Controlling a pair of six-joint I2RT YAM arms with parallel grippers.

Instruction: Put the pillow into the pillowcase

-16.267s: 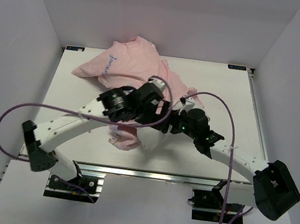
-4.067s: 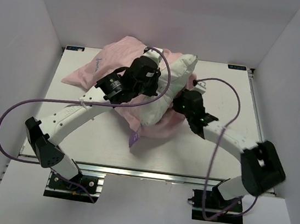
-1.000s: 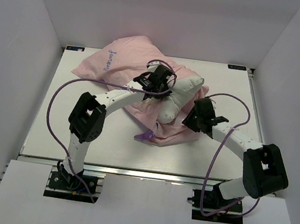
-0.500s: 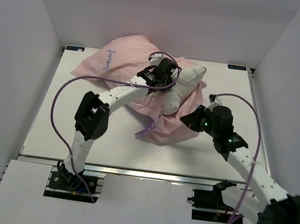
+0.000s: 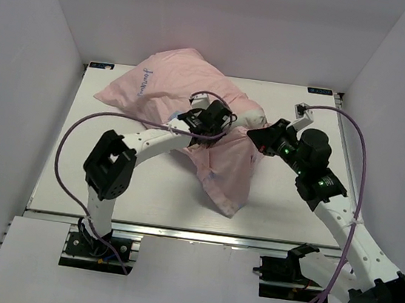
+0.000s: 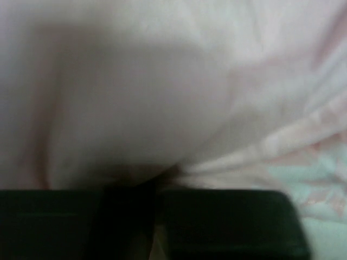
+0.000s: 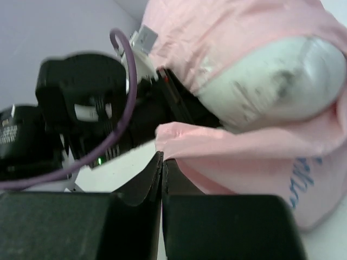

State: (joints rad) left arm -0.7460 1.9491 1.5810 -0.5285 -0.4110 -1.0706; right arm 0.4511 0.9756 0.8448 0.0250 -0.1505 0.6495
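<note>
By the look of it most of the pillow [image 5: 254, 116] is inside: only one rounded white corner shows, just right of centre in the overhead view. It pokes from the mouth of the pillowcase [image 5: 171, 80], whose pink bulk runs to the upper left of the table [image 5: 95, 175] while a loose flap hangs toward the lower middle. My right gripper [image 5: 262, 138] is clamped tight on the pink hem just beside that corner, and its own camera shows the fold running down into the closed fingertips, with the white bulge up and to the right. My left gripper [image 5: 221, 124] sits at the mouth on the other side of the corner. Its camera is filled with blurred pale cloth, its fingers are drawn nearly together, and I cannot tell whether any fabric is caught between them. I judge the step in hand to be drawing the hem over that exposed corner. To do it well I would lift the right arm up and over the bulge toward the upper right, not drag flat along the table, so the hem clears the stuffing instead of bunching against it. The left side should brace the pillow so the bundle does not slide. Thin cloth could slip from the pinch under a hard tug, so I would go slow and steady
</note>
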